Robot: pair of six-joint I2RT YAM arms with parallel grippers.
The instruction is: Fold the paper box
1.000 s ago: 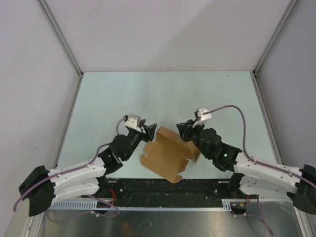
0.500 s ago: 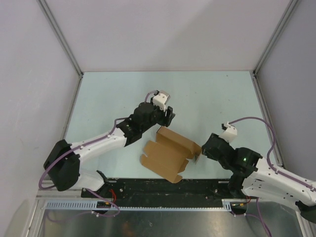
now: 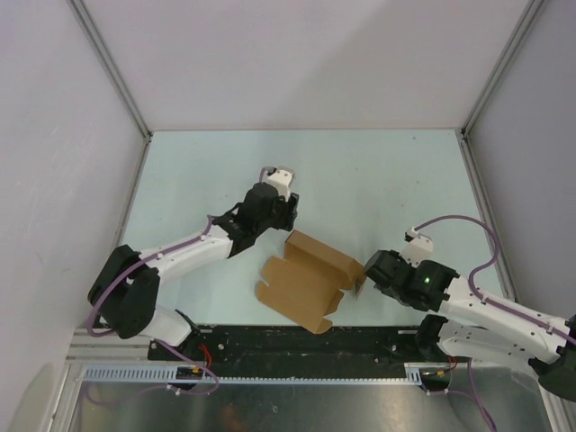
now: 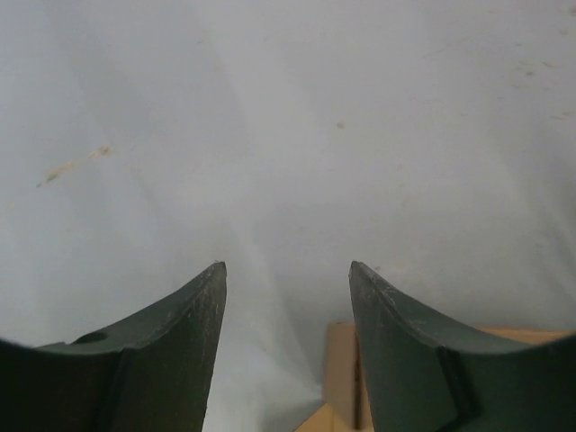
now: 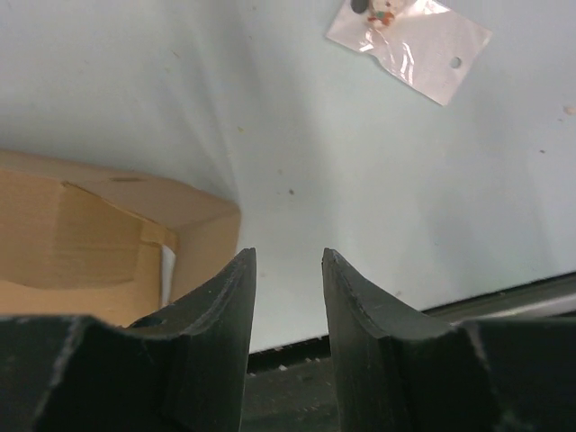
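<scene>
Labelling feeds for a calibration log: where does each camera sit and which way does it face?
Top external: above and behind the arm bases, looking down on the table; both arms, left pincer, right pincer show.
Left wrist: on that wrist, facing the table past its own fingers.
Right wrist: on that wrist, facing the table by its near edge past its own fingers; a packet beyond.
All three share the paper box.

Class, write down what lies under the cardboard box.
The box rests on the pale table. Nothing pokes out from beneath it, but the area under the cardboard is covered and cannot be seen.
</scene>
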